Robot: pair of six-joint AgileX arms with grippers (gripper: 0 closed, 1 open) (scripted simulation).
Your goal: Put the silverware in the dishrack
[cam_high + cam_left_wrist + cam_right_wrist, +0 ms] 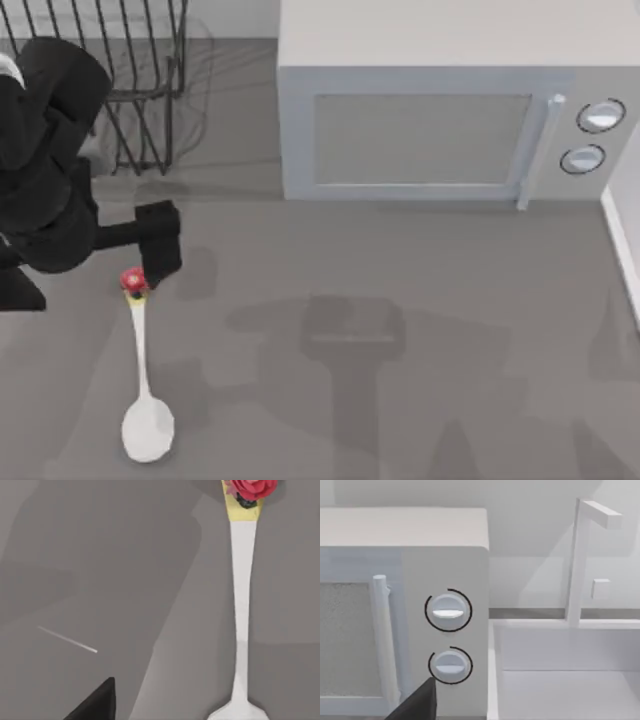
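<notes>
The silverware, a white spoon (141, 350), lies flat on the grey table at the front left, with its bowl toward the front edge. Its red-and-yellow knob (133, 282) points back toward the dishrack (140, 90), a black wire rack at the back left. My left gripper (158, 262) hovers open just beside and above the knob, with nothing held. In the left wrist view the spoon's handle (241, 605) runs down from the knob (250, 487), and one black fingertip (97, 705) stands well off to its side. My right arm is parked, and its dark fingertip (417, 702) faces the microwave's dials.
A grey microwave (440, 120) stands at the back centre and right, door shut, with two dials (448, 611) on its right side. A white sink basin (560, 680) with a tap (580, 560) lies to the right of it. Bare tabletop spreads in front of the microwave.
</notes>
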